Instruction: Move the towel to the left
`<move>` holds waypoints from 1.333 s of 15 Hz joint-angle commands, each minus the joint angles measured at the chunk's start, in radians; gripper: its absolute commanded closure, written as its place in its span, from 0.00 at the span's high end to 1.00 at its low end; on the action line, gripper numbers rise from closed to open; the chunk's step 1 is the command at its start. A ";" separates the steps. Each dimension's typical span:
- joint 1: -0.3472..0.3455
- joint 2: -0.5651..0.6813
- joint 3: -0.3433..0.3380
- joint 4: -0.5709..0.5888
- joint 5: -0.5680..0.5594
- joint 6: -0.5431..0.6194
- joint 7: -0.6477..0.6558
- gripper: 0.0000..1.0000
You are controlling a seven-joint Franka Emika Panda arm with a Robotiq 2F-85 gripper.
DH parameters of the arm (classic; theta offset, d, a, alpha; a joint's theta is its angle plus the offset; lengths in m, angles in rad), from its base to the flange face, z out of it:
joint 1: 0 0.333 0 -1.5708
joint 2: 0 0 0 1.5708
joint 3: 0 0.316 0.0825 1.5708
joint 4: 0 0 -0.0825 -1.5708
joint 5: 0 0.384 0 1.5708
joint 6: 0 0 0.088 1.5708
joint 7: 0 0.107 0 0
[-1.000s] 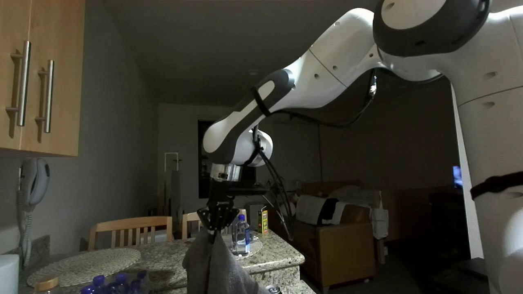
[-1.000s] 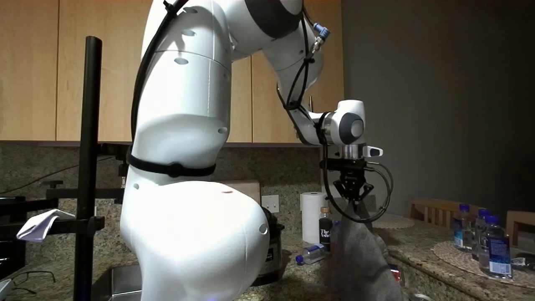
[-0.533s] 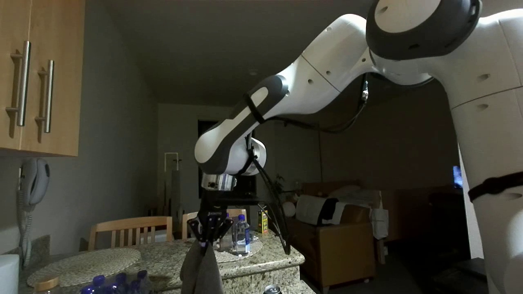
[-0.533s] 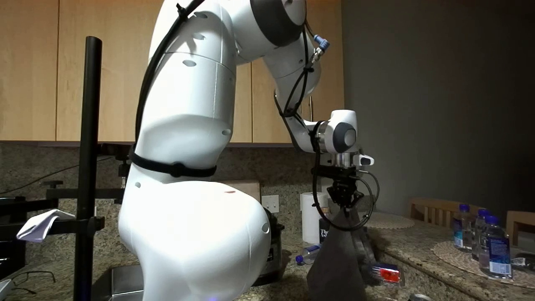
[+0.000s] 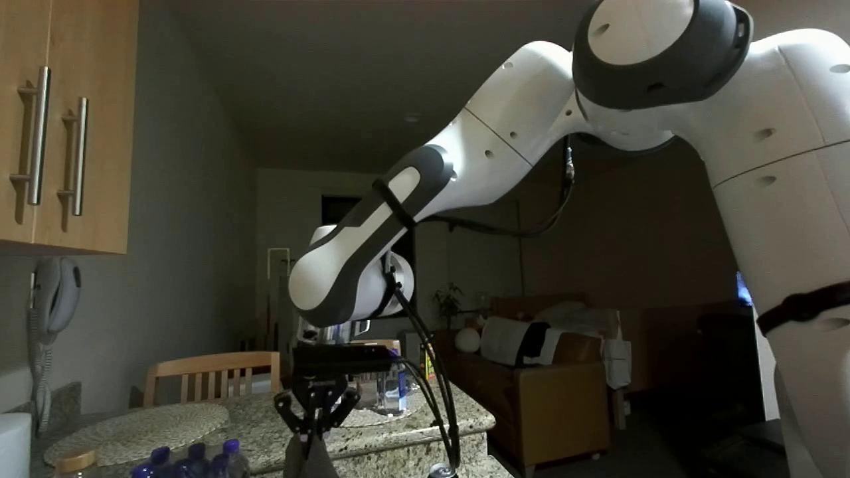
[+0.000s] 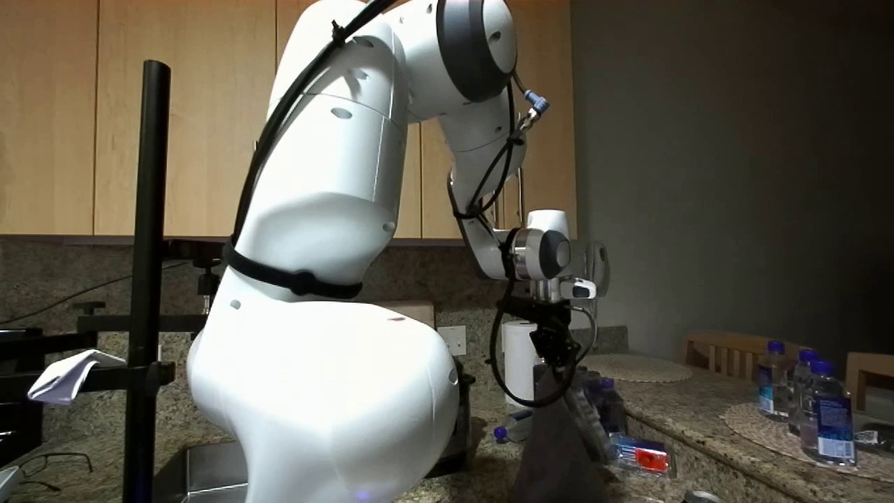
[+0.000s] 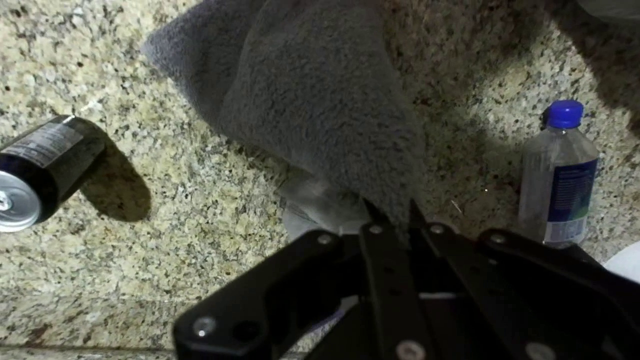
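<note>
Both exterior views: pincer (image 5: 307,435) lower than before; it pinches the gray towel (image 6: 559,447).

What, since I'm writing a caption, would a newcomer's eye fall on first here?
Most likely the big white robot arm, filling much of both exterior views. Next, perhaps, the gray towel pinched in the black gripper, at the upper middle of the wrist view. There, a dark can at left and a blue-capped bottle at right also stand out.
</note>
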 commanded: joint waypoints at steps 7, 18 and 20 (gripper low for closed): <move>0.148 0.122 -0.058 -0.049 -0.300 0.194 0.479 0.08; 0.261 0.229 -0.104 0.133 -0.388 -0.018 0.739 0.86; 0.272 0.227 -0.103 0.174 -0.401 -0.066 0.793 0.99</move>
